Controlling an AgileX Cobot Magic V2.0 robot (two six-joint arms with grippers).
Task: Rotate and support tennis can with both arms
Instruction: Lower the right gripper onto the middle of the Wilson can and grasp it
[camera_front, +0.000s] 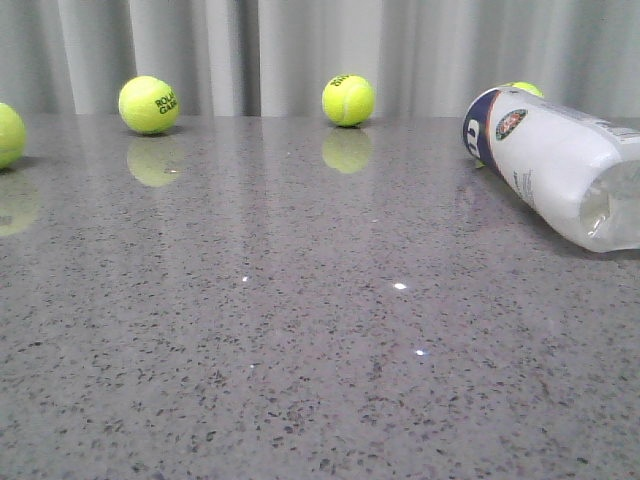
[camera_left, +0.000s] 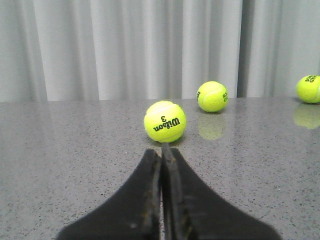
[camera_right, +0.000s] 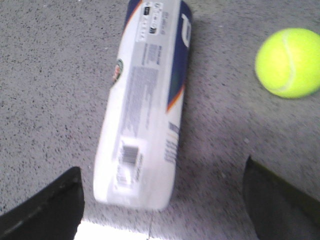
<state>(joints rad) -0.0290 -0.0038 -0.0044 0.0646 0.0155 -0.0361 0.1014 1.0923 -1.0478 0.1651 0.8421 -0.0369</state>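
The tennis can (camera_front: 560, 165) lies on its side at the right of the grey table, its white and navy label up. In the right wrist view the tennis can (camera_right: 147, 105) stretches away from my right gripper (camera_right: 162, 200), which hangs above its near end. That gripper is open, its dark fingers (camera_right: 50, 207) spread wider than the can and not touching it. My left gripper (camera_left: 161, 150) is shut with nothing in it, low over the table. Its tips point at a Wilson ball (camera_left: 165, 121) just ahead. Neither arm shows in the front view.
Tennis balls rest along the back of the grey speckled table: one ball (camera_front: 148, 104) at left, a second ball (camera_front: 348, 100) in the middle, a third ball (camera_front: 8, 134) at the left edge. Another ball (camera_right: 289, 62) lies beside the can. A pale curtain (camera_front: 320, 50) hangs behind.
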